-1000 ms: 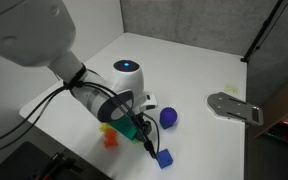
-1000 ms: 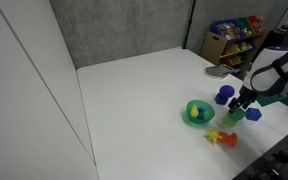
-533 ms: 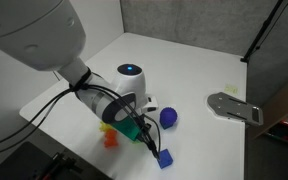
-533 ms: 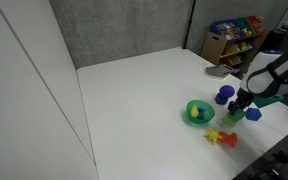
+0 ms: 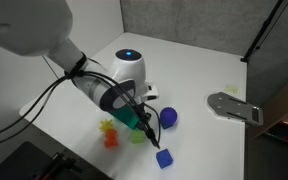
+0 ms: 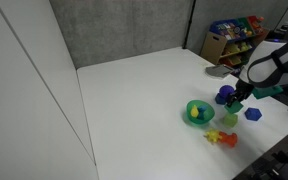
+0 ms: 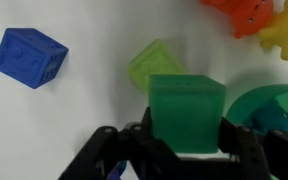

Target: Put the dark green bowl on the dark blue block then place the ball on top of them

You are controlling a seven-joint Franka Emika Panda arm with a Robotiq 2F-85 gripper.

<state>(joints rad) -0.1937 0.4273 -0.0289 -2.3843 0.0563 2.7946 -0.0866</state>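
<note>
Now that the tool has risen off the table, clamped on a green cube, the dark blue block lies clear to one side. The dark green bowl and ball sit untouched, so I'd say stacking hasn't begun.

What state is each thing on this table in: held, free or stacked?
gripper: shut on the green block
green block: held between the fingers
dark blue block: on the table, nothing on it
green bowl: upright on the table, unstacked
ball: on the table, free
light green block: on the table, free
</note>
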